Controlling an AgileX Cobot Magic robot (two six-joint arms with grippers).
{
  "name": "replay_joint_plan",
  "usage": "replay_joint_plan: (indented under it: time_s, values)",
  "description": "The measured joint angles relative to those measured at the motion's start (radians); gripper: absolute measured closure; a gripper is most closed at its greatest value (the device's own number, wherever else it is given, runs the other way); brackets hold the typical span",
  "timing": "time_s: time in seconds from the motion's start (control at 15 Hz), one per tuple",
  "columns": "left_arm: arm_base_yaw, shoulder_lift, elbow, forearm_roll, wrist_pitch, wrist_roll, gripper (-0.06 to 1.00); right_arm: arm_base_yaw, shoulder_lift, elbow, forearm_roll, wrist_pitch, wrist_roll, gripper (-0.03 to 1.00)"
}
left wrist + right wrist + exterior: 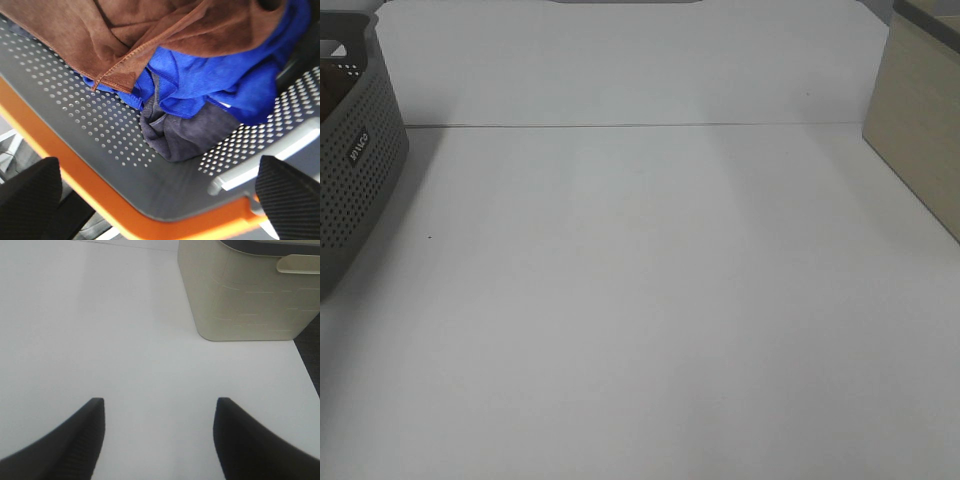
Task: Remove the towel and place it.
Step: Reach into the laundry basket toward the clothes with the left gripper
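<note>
Start at your left hand [159,170]: its two black fingers [30,197] stand wide apart with nothing between them. Right in front of the fingertips, and below them, is the grey perforated basket [75,107], with an orange edge [75,185] running along the side nearest the hand and a pale grey bar [270,160] close to one finger. The towel [125,30], dark brown with a stitched hem, lies in the basket on the far side from your hand, well beyond the fingertips. It is bunched up and rests on top of a bright blue cloth [220,85]. A dark grey cloth [185,135] pokes out from under the blue one and is the closest fabric to your fingers. Your hand touches none of them.

From the high camera, the same basket [355,170] sits at the left edge of the white surface [640,330]. Neither arm shows in that view.

Your right hand [160,402] is only partly open, its dark fingers [75,445] holding nothing and hanging over the bare surface [100,315]. Ahead of it, and off to one side, stands a beige bin [240,290], well clear of the fingertips. The high camera shows that bin [920,140] at the far right edge.
</note>
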Motion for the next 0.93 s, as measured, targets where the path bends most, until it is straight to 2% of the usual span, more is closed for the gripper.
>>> replay_joint_plan:
  time_s: [0.27,0.53,0.67,0.93]
  values:
    - [0.102,0.168,-0.028,0.009,-0.08,0.075,-0.03,0.0,0.0,0.0,0.0,0.0,0.0,0.35]
    - [0.108,0.265,-0.074,0.031,-0.184,0.09,-0.03,0.0,0.0,0.0,0.0,0.0,0.0,0.35]
    - [0.108,0.343,-0.174,0.023,-0.184,0.103,-0.03,0.0,0.0,0.0,0.0,0.0,0.0,0.35]
    - [0.105,0.407,-0.236,-0.063,-0.172,0.175,-0.03,0.0,0.0,0.0,0.0,0.0,0.0,0.35]
